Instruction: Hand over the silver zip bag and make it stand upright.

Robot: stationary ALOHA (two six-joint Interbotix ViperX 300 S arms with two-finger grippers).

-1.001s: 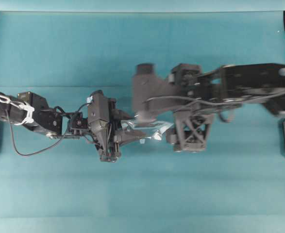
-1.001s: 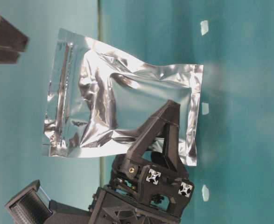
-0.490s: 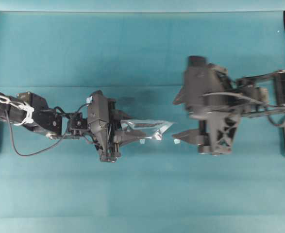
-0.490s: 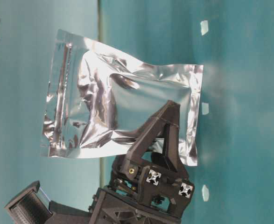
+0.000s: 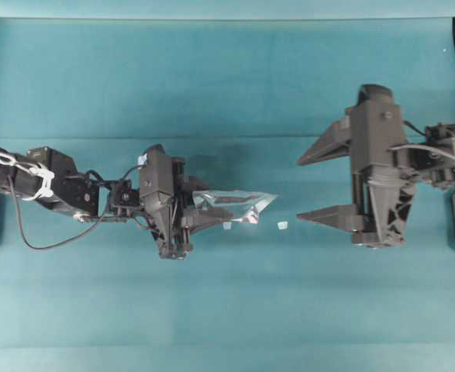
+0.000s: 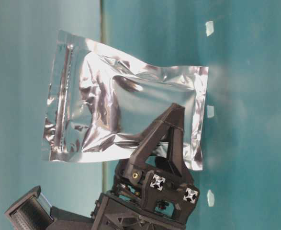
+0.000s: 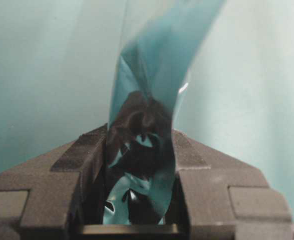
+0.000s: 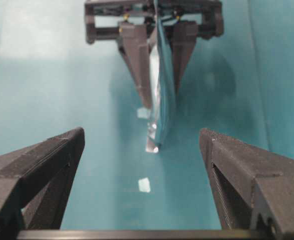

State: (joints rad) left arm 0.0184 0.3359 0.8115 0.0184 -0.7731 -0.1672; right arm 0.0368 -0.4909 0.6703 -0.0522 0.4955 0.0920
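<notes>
Two grippers face each other: the left gripper [image 5: 200, 215] clamps the silver zip bag [image 5: 239, 208] edge-on, its bottom edge on the table, offering its free end toward the wide-open right gripper [image 5: 314, 184], well apart.

Both arms are matte black plastic and metal. The left arm [image 5: 56, 190] carries a thin black cable looping below it and white ties near its base end. The left pincer [image 5: 211, 213] has tapering triangular fingers [image 6: 166, 132] with an open truss frame, brass-coloured screws and two silver cross-shaped fittings at their root. The right pincer [image 5: 312, 182] has long wedge-shaped fingers [image 8: 46, 165] with finely ribbed inner faces, and a black cable runs along its wrist.
</notes>
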